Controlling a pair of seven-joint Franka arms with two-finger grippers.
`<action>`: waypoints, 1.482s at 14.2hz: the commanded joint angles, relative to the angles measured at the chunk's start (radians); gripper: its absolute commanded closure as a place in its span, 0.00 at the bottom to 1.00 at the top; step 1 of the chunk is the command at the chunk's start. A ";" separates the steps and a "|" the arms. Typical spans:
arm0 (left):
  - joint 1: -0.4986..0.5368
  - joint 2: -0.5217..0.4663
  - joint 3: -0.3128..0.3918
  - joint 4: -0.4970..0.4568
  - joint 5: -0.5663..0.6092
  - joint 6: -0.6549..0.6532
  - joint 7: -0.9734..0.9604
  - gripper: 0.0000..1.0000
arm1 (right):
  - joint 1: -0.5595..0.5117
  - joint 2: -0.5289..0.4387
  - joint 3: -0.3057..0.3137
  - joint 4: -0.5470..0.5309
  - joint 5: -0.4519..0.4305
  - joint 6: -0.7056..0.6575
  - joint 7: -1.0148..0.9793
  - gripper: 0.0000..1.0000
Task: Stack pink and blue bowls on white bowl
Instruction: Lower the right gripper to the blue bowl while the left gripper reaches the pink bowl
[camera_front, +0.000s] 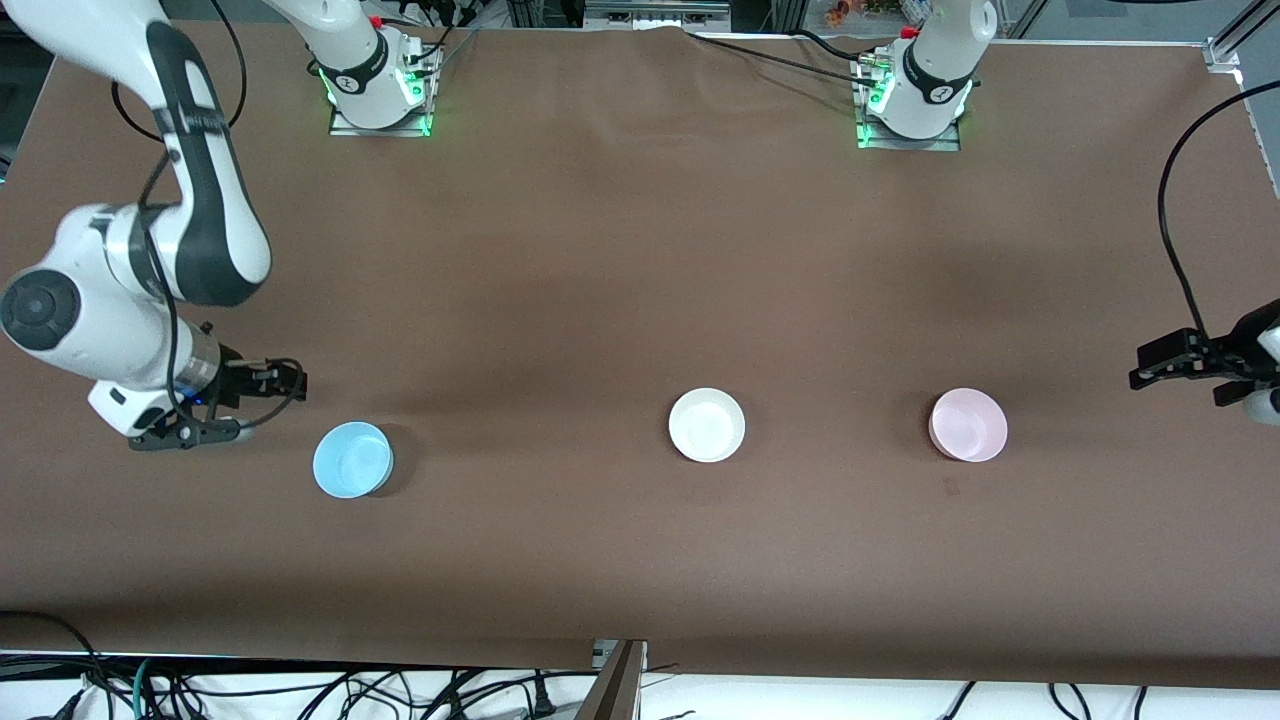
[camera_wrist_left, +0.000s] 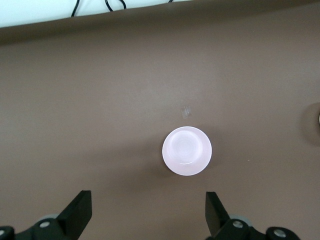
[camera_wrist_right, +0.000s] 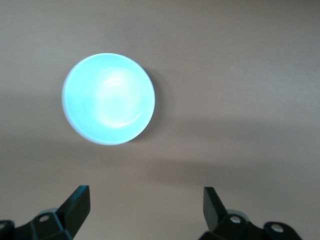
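Three bowls stand apart in a row on the brown table (camera_front: 640, 250). The sky-blue bowl (camera_front: 352, 459) is toward the right arm's end, the white bowl (camera_front: 707, 425) in the middle, and the pale pink bowl (camera_front: 968, 425) toward the left arm's end. My right gripper (camera_front: 268, 405) is open and empty over bare table beside the blue bowl, which shows in the right wrist view (camera_wrist_right: 108, 98) ahead of the gripper (camera_wrist_right: 146, 205). My left gripper (camera_front: 1150, 365) is open and empty over the table's end, apart from the pink bowl (camera_wrist_left: 187, 151), which lies ahead of it (camera_wrist_left: 148, 210).
The table's front edge (camera_front: 640, 665) has cables hanging below it. The arm bases (camera_front: 375, 90) (camera_front: 915, 100) stand along the back edge. A black cable (camera_front: 1175, 200) loops to the left arm.
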 joint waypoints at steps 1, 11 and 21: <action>0.009 0.053 -0.004 0.001 -0.017 0.051 -0.003 0.00 | -0.001 0.079 0.007 0.007 0.025 0.066 -0.015 0.04; 0.011 0.181 -0.002 -0.103 -0.003 0.160 -0.011 0.00 | -0.001 0.247 0.010 0.122 0.136 0.124 -0.018 0.21; 0.009 0.129 -0.001 -0.428 -0.003 0.521 -0.064 0.00 | -0.027 0.293 0.008 0.191 0.139 0.086 -0.021 0.52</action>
